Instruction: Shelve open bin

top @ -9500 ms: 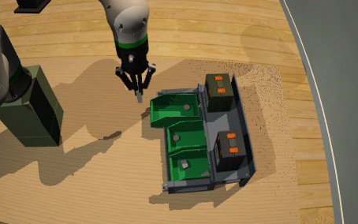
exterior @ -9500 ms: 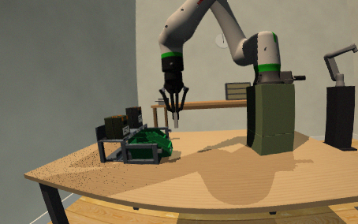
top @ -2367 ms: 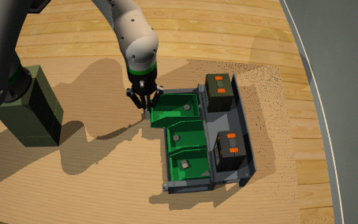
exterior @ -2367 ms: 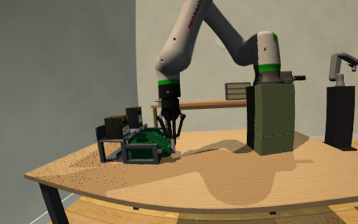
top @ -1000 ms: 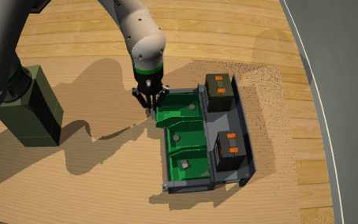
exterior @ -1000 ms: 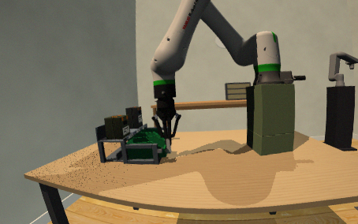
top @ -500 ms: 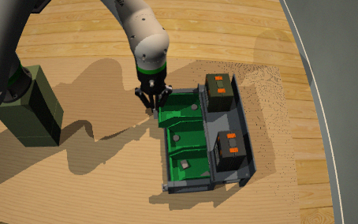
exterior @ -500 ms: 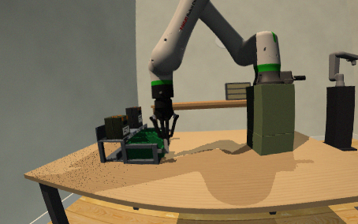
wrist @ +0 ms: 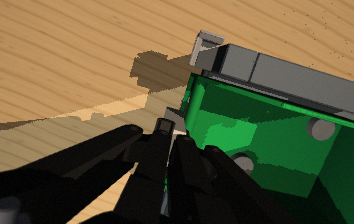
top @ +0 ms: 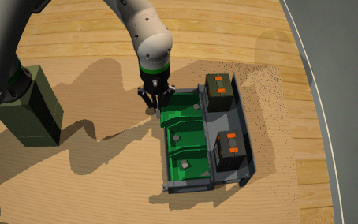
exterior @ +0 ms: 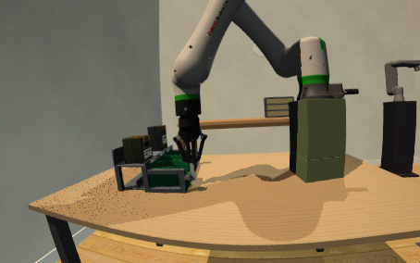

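Note:
The bin (top: 180, 114) (exterior: 167, 180) (wrist: 228, 117) stands in the end place of the shelf (top: 188, 188) (wrist: 303, 72), beside the olive case. Small round grey parts lie in it. Its front end stands farther out than the other bins' and covers the lip there in the top view; whether it rests on the lip is hidden. Its exact tilt is hard to tell. Two other green bins (top: 193, 145) (top: 196, 162) stand in the row, open fronts out. My gripper (top: 157, 113) (exterior: 192, 175) (wrist: 170, 121) is shut and empty, fingertips down close against the bin's front end.
On the shelf's upper board (top: 218, 121) stand an olive case (top: 219, 95) (exterior: 136, 150) and a black case (top: 231, 151) (exterior: 157, 137). The end rail runs close beside the bin. The arm's green pedestal (top: 35, 114) (exterior: 321, 139) stands across the table.

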You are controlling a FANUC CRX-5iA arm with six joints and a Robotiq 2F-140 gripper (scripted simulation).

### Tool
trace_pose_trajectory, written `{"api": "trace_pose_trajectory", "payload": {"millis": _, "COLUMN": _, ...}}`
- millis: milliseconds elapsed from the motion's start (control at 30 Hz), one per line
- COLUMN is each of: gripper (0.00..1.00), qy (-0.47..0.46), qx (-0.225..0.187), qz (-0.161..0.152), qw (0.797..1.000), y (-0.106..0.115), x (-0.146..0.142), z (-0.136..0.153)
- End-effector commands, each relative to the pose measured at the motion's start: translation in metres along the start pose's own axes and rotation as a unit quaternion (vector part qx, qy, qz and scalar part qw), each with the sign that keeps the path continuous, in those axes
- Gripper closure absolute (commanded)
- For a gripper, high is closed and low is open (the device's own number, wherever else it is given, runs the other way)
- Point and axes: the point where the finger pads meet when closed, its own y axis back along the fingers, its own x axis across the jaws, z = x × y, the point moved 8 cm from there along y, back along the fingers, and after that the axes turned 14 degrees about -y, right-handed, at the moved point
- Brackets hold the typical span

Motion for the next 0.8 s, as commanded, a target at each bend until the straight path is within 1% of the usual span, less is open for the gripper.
{"api": "trace_pose_trajectory", "payload": {"millis": 0, "gripper": 1.00, "qy": 0.000, "qx": 0.000, "qz": 0.000, "qw": 1.000, "y": 0.000, "x": 0.003, "z": -0.001}}
{"api": "trace_pose_trajectory", "payload": {"millis": 767, "gripper": 1.00, "qy": 0.000, "qx": 0.000, "qz": 0.000, "qw": 1.000, "y": 0.000, "x": 0.013, "z": -0.003}}
